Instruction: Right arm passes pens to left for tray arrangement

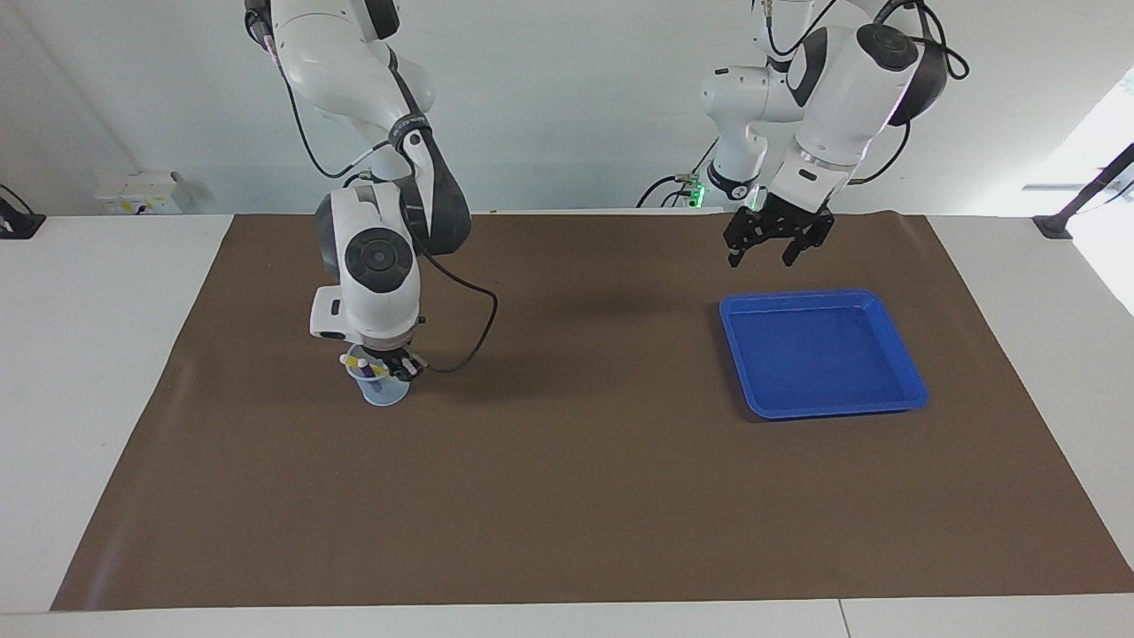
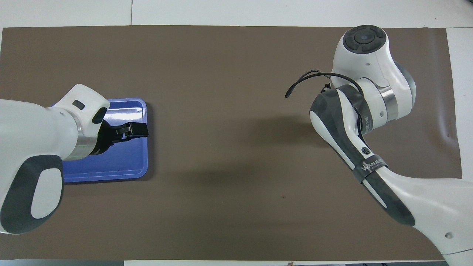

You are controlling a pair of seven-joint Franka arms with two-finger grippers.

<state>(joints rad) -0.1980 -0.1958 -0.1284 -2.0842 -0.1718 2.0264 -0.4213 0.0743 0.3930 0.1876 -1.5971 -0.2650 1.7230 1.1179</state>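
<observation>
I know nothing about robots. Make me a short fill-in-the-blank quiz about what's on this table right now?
1. The pens stand in a small pale-blue ____.
2. The blue tray holds ____ pens.
3. The right gripper is down at the ____, shut.
4. The open left gripper hangs in the air near the ____.

Missing words: cup; no; cup; tray
</observation>
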